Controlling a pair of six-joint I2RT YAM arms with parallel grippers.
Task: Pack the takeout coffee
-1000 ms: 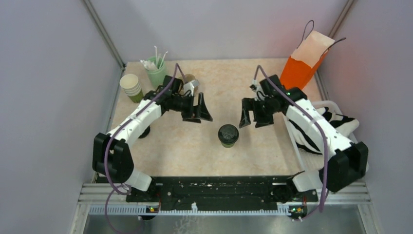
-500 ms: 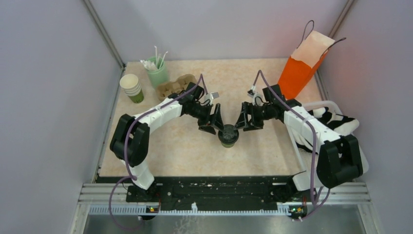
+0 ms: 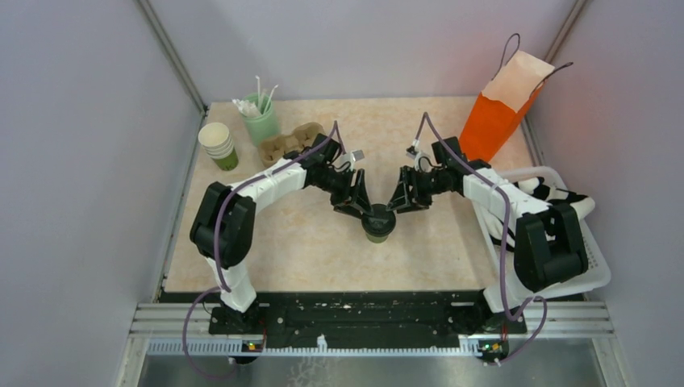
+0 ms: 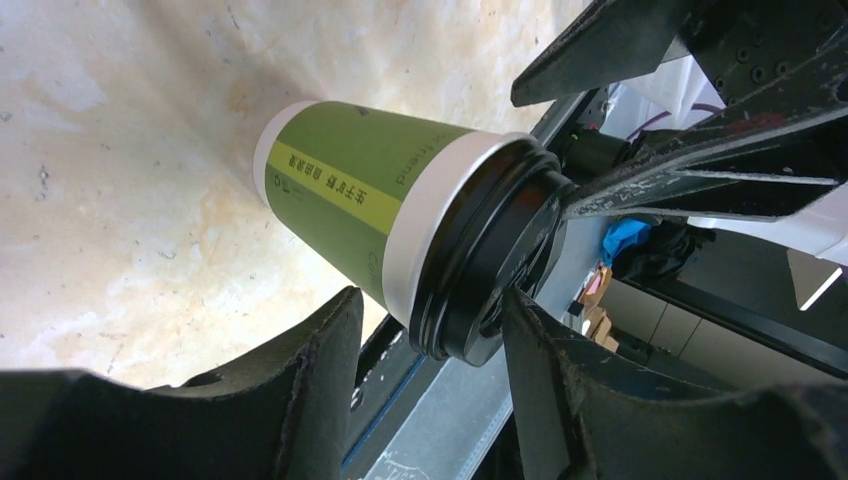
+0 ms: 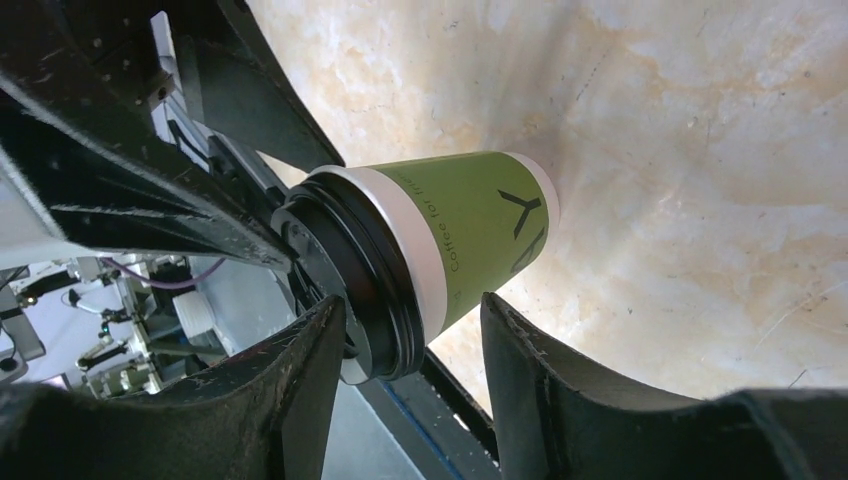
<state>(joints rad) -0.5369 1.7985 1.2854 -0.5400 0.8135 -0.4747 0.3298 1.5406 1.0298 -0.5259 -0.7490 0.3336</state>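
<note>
place: robot lab test cell | evidence: plain grey walls (image 3: 81,161), aluminium rail (image 3: 161,318), 2 bolted arms (image 3: 258,184)

Covering the far rim of the takeout coffee (image 3: 377,226) from above with the left pincer (image 3: 357,206) and right pincer (image 3: 401,201), leaving contact untellable there; cropping both pincers at the wrist views' lower edges

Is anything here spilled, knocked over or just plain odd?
Nothing is spilled or toppled: the takeout coffee stands upright, black lid on. The one oddity is that the left gripper and right gripper both crowd that single cup from opposite sides, jaws open.
</note>
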